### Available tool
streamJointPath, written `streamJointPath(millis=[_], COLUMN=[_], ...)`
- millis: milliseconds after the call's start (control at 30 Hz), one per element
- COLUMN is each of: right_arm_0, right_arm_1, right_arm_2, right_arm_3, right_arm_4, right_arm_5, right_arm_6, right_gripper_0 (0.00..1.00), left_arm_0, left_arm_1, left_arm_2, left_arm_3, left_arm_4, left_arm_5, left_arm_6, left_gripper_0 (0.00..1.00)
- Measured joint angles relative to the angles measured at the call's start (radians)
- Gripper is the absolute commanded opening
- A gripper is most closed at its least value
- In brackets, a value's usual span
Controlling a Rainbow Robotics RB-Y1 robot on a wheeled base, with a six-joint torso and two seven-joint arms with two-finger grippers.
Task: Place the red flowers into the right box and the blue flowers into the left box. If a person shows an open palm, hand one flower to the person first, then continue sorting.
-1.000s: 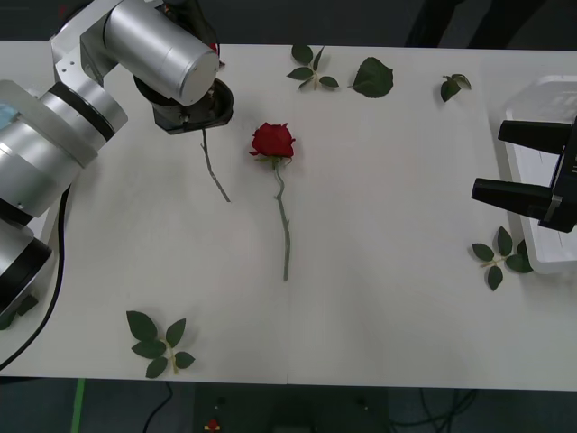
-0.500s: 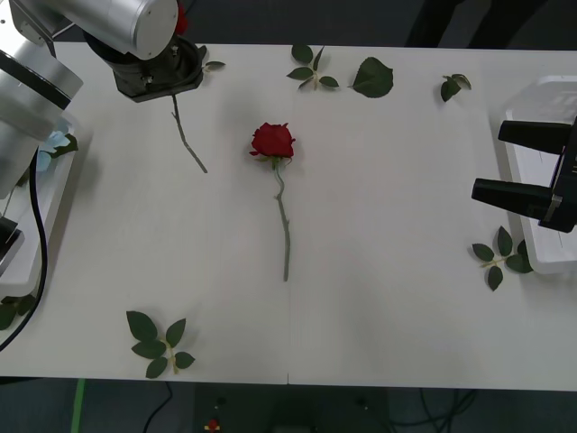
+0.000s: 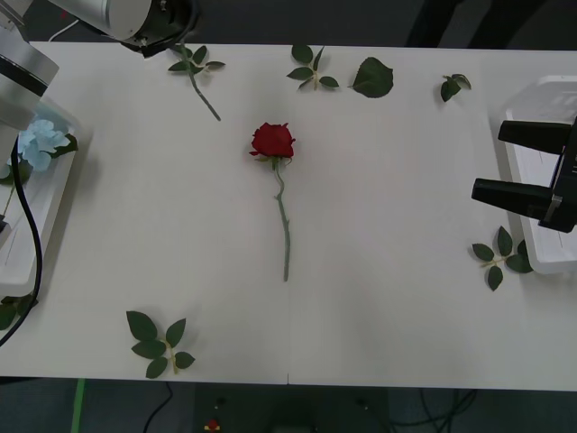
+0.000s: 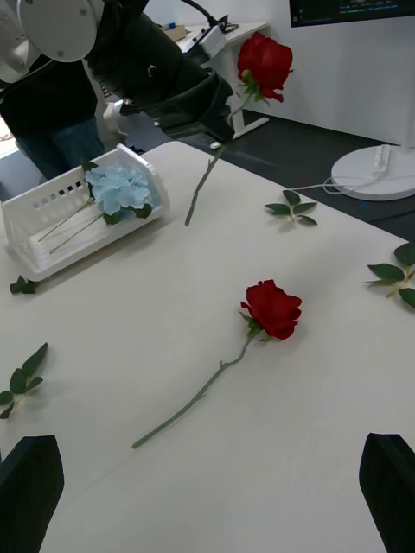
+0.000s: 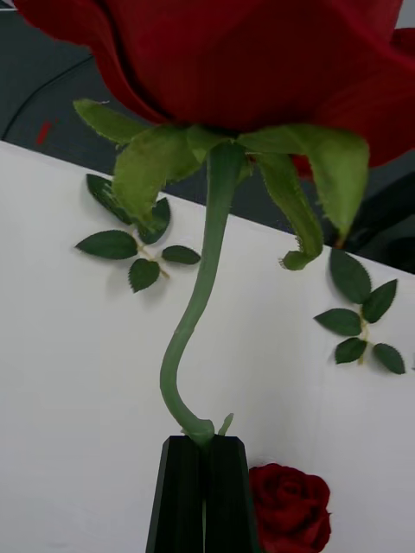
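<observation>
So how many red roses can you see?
2. One red rose lies in the middle of the table. The other red rose is held up by the left end effector.

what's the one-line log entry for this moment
left gripper: shut on rose, raised | right gripper: open by right tray | second rose: on table

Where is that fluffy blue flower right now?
The blue flower lies in the left box at the table's left edge in the front view, below the raised left gripper.

Left arm (image 3: 22, 68): silver-grey cylindrical segments, black wrist housing, trailing black cable (image 3: 32, 262). Right gripper (image 3: 518, 162): two black, tapering fingers (image 3: 514, 192).
</observation>
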Motion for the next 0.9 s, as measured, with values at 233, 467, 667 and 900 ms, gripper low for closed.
streamJointPath(millis=[233, 467, 667, 900], right_arm_0=[0.000, 0.001, 0.002, 0.003], right_arm_1=[0.000, 0.000, 0.000, 0.000], right_arm_2=[0.000, 0.000, 0.000, 0.000], right_arm_3=[0.000, 0.000, 0.000, 0.000], right_arm_4=[-0.003, -0.025, -0.040, -0.059], right_arm_5=[0.000, 0.000, 0.000, -0.001], right_arm_6=[0.000, 0.000, -0.001, -0.002], right_gripper_0=[1.00, 1.00, 1.00, 1.00], left_arm_0=[0.001, 0.070, 0.230, 0.410], left_arm_1=[0.000, -0.051, -0.179, -0.317], left_arm_2=[0.115, 0.358, 0.540, 0.602], left_arm_3=[-0.031, -0.224, -0.419, -0.480], left_arm_4=[0.240, 0.365, 0.562, 0.828], left_arm_5=[0.087, 0.296, 0.349, 0.348], left_arm_6=[-0.548, -0.866, -0.984, -1.499], left_gripper_0=[0.00, 0.00, 0.00, 0.00])
